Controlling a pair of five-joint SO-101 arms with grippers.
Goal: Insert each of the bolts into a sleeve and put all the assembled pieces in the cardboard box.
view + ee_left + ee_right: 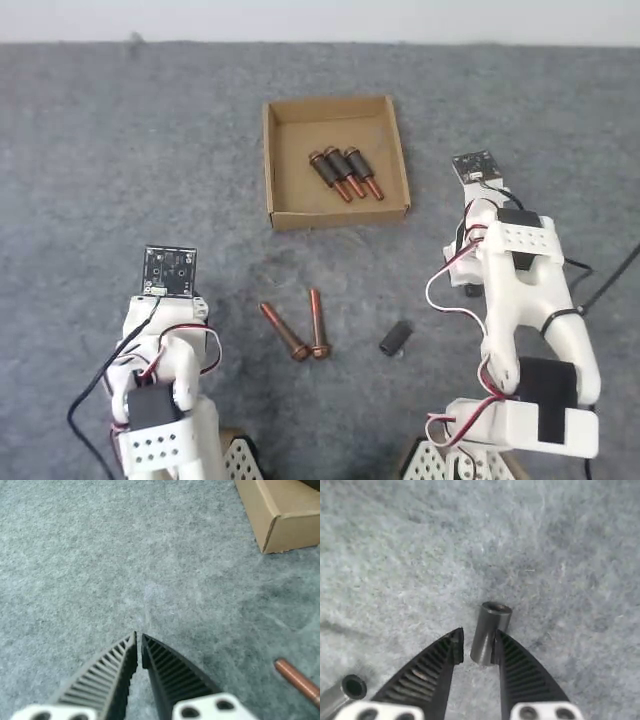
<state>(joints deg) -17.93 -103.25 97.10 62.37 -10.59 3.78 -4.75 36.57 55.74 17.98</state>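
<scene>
Right hand (478, 639): fingers part spread and bracketing a dark sleeve (490, 630). One finger touches the sleeve wall and a slim gap shows at the other, so it is not clamped. The sleeve lies on its side on the grey bench (120, 150), open bore facing the far side.

Left hand (139, 639): fingers pressed almost together, holding nothing, low over bare bench at lower left of the high view.

Stock, high view:
- Cardboard box (300, 185), upper centre, holds three assembled pieces (346, 173) lying side by side.
- Two loose copper bolts (284, 331) (317, 322), lower centre, heads close together and shanks fanning apart.
- Second sleeve (396, 338) lying on its side just right of the bolts.

Handling, judged:
- The sleeve looks like a rigid, light, smooth-walled tube. It will not crush, but it could roll or pivot out of a loose pinch.
- Best hold is across the middle of its length, square to the axis, leaving the bore end clear for the bolt.
- The ribbed finger faces should help grip.
- The bolts look stiff, smooth and round, so they are likely to roll on the nap.
- Take a bolt by the shank near the head, tip left free to enter the bore.
</scene>
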